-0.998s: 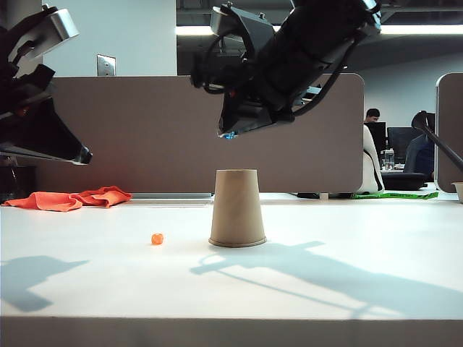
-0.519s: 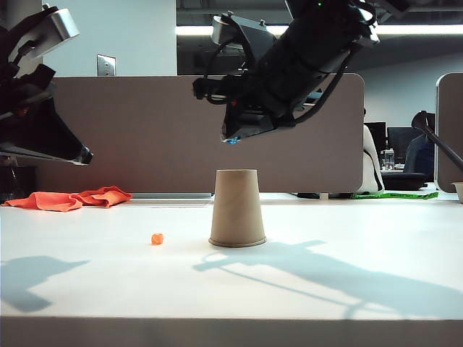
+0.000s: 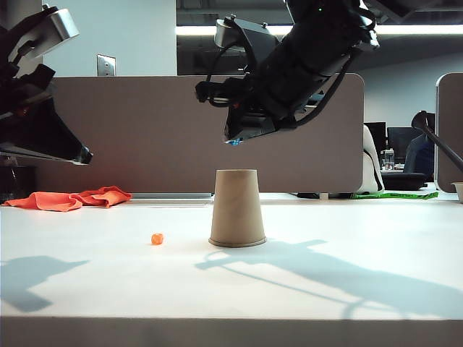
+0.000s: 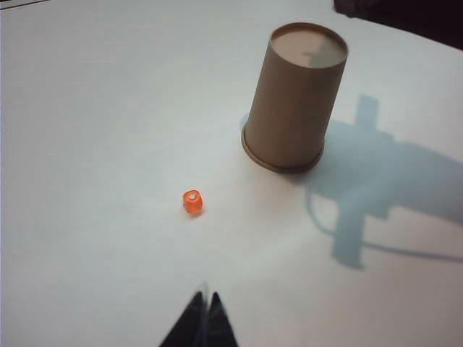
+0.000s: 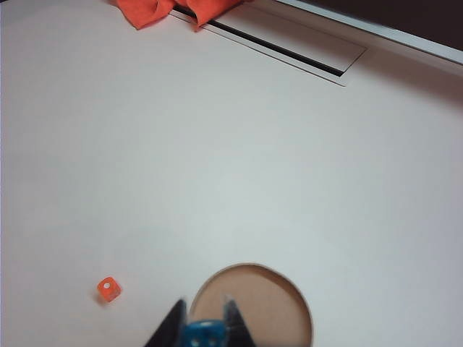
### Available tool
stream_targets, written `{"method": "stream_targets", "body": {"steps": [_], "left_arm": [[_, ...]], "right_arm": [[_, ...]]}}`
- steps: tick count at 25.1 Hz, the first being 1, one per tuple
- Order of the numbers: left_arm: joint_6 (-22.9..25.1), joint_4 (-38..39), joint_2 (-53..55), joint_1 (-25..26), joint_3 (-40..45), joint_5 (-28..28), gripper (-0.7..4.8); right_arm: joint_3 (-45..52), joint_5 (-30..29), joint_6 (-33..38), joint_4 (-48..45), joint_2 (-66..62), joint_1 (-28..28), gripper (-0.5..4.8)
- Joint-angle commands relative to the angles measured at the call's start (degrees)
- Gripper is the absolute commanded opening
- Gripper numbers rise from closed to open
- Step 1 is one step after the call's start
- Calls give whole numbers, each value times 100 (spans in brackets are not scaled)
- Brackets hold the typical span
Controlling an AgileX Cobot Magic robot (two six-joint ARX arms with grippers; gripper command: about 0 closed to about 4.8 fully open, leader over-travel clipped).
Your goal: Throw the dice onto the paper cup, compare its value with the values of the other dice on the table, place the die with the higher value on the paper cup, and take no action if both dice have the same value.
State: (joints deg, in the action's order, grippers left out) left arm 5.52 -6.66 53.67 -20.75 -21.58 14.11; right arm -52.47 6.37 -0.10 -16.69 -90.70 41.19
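The tan paper cup (image 3: 237, 208) stands upside down on the white table (image 3: 325, 289); its flat base faces up (image 4: 307, 47) (image 5: 264, 303). My right gripper (image 3: 233, 139) hangs a short way above the cup, shut on the tiny blue die (image 5: 205, 335), whose blue tip shows in the exterior view (image 3: 233, 142). The tiny orange die (image 3: 157, 238) lies on the table left of the cup, one white pip up (image 5: 108, 288) (image 4: 192, 201). My left gripper (image 4: 205, 298) is shut and empty, held high at the far left (image 3: 83, 155).
An orange cloth (image 3: 69, 198) lies at the back left of the table, also in the right wrist view (image 5: 170, 9). A grey partition (image 3: 145, 130) runs behind the table. A slot (image 5: 289, 47) is set in the tabletop near the back edge.
My right gripper with the blue die has shifted slightly right and sunk a little toward the cup. The left arm, cup and orange die are still.
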Motion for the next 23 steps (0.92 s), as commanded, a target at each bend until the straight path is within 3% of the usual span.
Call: {"method": "stream_targets", "body": {"steps": [1, 23], "left_arm": [[-2, -72, -15, -9, -22, 22, -5], [-4, -72, -15, -9, -22, 24, -5]], "right_arm": [[-20, -4, -13, -111, 13, 9, 53], [-20, 15, -13, -326, -195, -7, 53]]}}
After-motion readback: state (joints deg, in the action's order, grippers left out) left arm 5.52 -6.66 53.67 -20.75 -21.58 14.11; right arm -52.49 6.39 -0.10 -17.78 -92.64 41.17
